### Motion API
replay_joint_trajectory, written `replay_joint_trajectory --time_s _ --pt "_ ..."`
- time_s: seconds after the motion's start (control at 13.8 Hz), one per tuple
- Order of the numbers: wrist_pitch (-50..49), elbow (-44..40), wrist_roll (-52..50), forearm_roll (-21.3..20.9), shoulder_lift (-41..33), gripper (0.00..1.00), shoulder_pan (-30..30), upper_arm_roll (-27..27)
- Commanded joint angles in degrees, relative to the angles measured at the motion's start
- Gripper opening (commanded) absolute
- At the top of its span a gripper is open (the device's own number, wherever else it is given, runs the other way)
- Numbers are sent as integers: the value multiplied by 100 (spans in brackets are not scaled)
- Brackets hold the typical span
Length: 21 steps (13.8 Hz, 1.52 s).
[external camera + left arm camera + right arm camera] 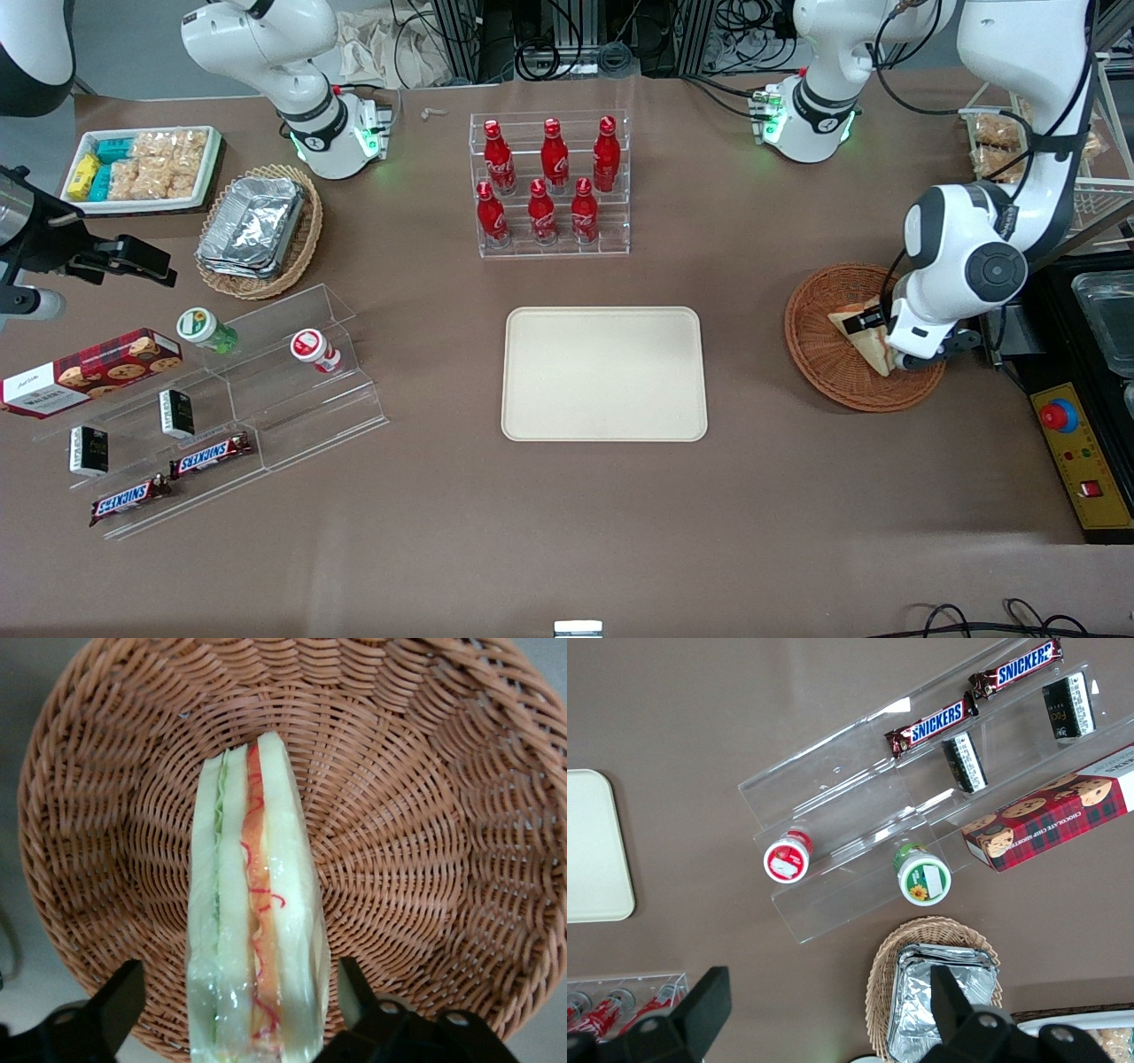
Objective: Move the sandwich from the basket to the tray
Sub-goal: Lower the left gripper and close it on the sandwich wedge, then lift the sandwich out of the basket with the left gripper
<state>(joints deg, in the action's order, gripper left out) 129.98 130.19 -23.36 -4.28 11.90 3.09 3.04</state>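
Observation:
The sandwich (870, 348), a clear-wrapped wedge of pale bread, stands in the round reddish-brown wicker basket (824, 363) toward the working arm's end of the table. My left gripper (877, 330) is down in the basket over it. In the left wrist view the sandwich (257, 930) shows its red-orange and green filling edge, and the basket (399, 833) weave lies under it. The gripper (239, 997) is open, one finger on each side of the sandwich, with a gap on both sides. The cream-beige tray (604, 372) lies flat at the table's middle, with nothing on it.
A clear rack of red bottles (549, 182) stands farther from the front camera than the tray. Toward the parked arm's end are a tan basket of foil trays (257, 230), a white tray of snacks (142, 168) and clear steps (230, 399) with snacks. A control box (1076, 452) lies beside the basket.

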Motion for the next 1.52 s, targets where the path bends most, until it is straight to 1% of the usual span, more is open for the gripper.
replay_joint_trajectory --time_s 0.0,0.07,0.15,0.22,0.36,0.44,0.58,0.73,0.87,1.09,1.23,1.38,1.45 --pt "106 33 -309 41 -39 73 25 -22" --pt "89 24 -440 41 -39 56 25 -22" --pt "88 6 -555 41 -30 42 43 -40" --pt "80 -11 -651 41 -30 31 43 -49" --pt "44 -81 -749 32 -39 11 113 -58" --pt "27 -151 -766 32 -39 6 174 -58" --pt "-366 -493 -732 32 -30 4 175 -66" --pt "-850 -1002 -784 23 101 3 236 -66" --pt "-1525 -1547 -741 32 111 3 307 -66" --pt "-2772 -2898 -714 32 294 3 307 -75" --pt "-3626 -3795 -487 41 505 3 307 -162" --pt "-4058 -4290 -197 50 532 3 307 -189" --pt "-4112 -4422 -143 50 532 1 307 -207"
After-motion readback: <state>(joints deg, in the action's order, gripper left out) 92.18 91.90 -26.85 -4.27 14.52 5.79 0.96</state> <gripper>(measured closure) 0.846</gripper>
